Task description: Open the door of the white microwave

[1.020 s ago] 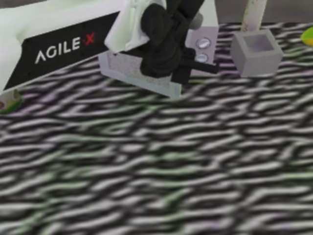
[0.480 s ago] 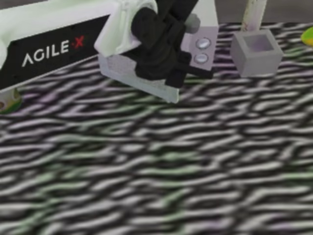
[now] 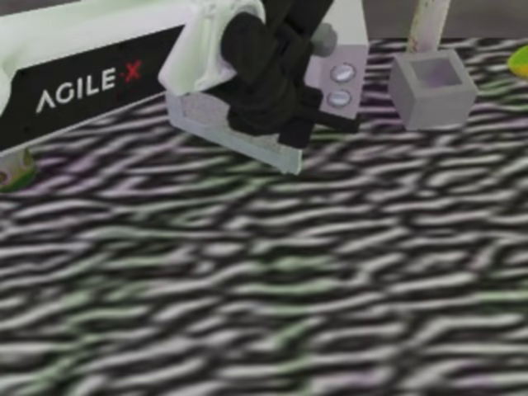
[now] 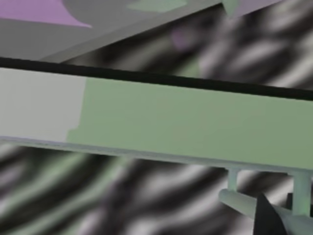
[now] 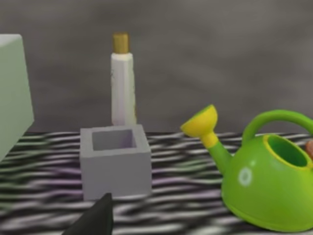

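Left arm (image 3: 91,58): white shell, black side panel lettered "AGILE" in white with a red X. Black wrist and gripper (image 3: 318,115) are seen beside the white microwave (image 3: 351,25).

A small grey open cube (image 3: 433,87) sits on the black-and-white striped worktop (image 3: 264,289), toward its right far side, its hollow facing up. Just behind it stands an upright white bottle (image 5: 122,87) with a tan cap. Near the cube, farther right, rests a bright green watering can (image 5: 266,178) with a yellow funnel-shaped spout mouth and an arched handle; the top view shows only its edge. At the worktop's left edge lies a small green-rimmed object (image 3: 16,172), too cropped to identify.
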Controlling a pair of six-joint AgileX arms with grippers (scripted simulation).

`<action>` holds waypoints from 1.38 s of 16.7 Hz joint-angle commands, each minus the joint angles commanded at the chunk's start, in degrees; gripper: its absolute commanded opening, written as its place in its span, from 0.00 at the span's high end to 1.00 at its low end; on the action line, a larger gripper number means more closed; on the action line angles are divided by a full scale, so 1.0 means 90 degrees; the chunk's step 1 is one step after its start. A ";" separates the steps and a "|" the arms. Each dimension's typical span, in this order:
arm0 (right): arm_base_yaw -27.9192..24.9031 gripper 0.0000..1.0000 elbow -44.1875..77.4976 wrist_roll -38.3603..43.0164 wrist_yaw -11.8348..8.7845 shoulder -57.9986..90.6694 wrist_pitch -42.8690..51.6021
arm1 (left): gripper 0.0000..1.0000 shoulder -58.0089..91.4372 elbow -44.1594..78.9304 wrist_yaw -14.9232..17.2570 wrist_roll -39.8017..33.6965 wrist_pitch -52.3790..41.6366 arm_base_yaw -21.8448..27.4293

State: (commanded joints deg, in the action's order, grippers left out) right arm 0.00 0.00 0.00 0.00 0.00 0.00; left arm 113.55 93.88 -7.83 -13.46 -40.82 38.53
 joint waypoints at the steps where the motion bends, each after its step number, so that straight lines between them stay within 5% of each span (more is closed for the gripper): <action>1: 0.0000 0.00 0.0000 0.0000 0.0000 0.0000 0.0000 | 1.00 0.0000 0.0000 0.0000 0.0000 0.0000 0.0000; 15: 0.0000 0.00 0.0000 0.0000 0.0000 0.0000 0.0000 | 1.00 0.0000 0.0000 0.0000 0.0000 0.0000 0.0000; 23: 0.0000 0.00 0.0000 0.0000 0.0000 0.0000 0.0000 | 1.00 -0.0359 -0.0502 0.0283 0.0498 0.0207 -0.0111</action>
State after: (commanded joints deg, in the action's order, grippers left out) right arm 0.00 0.00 0.00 0.00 0.00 0.00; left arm 110.31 89.37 -5.29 -8.97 -38.96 37.53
